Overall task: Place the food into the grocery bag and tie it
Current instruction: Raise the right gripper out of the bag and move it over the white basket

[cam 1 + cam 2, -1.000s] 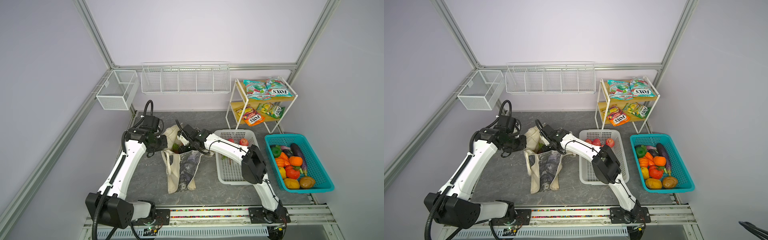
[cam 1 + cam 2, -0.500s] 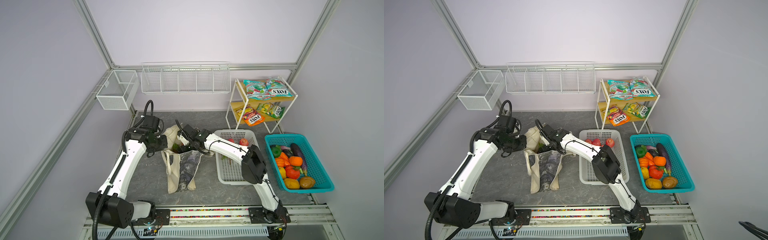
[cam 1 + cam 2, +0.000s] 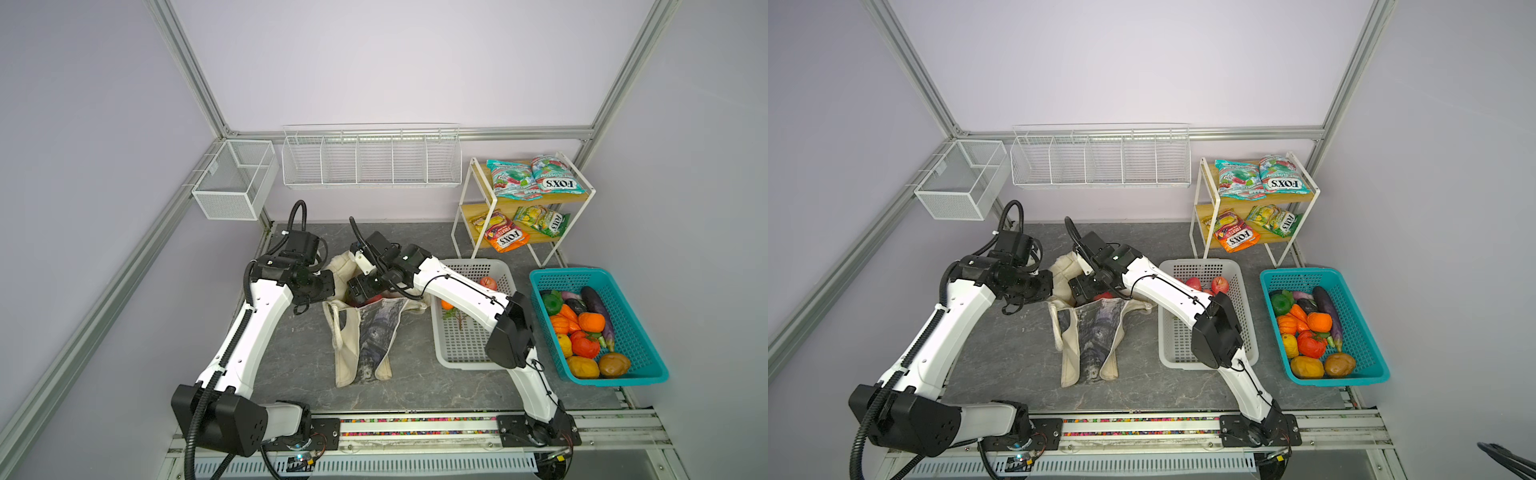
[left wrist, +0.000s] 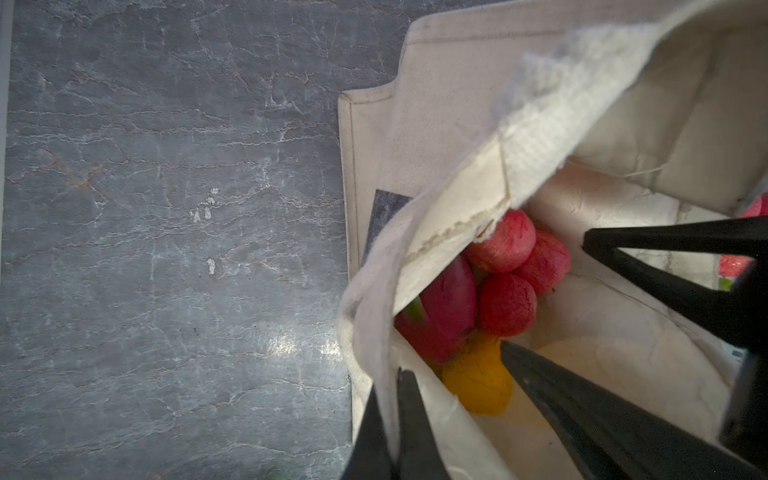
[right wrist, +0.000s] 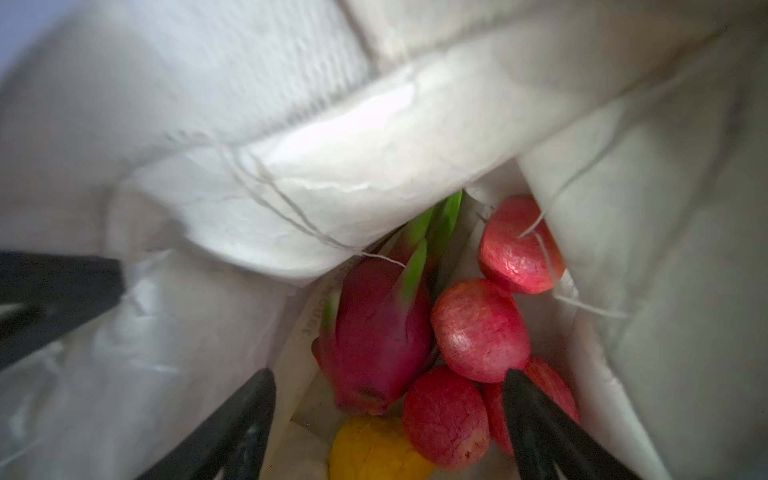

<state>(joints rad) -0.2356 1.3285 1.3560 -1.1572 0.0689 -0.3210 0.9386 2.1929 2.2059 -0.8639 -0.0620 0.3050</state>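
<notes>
Inside the grocery bag [image 5: 415,124], the yellow fruit [image 5: 374,453] runs off the frame edge. One red apple [image 5: 557,390] ducks behind a finger [image 5: 540,428] of the right gripper [image 5: 390,374]. The dragon fruit [image 4: 444,316] sits half under the bag's rim, and the cloth nearest the right wrist lens is slightly blurred.

Right claw [image 3: 1082,291] in tote [image 3: 1100,328] mouth (apples [image 3: 1220,285] in basket [image 3: 1183,349]).

The right gripper [image 5: 390,372] seems to have spread its jaws wider and lifted slightly at the mouth of the bag [image 3: 345,353]; the earlier views are too small to be sure.
</notes>
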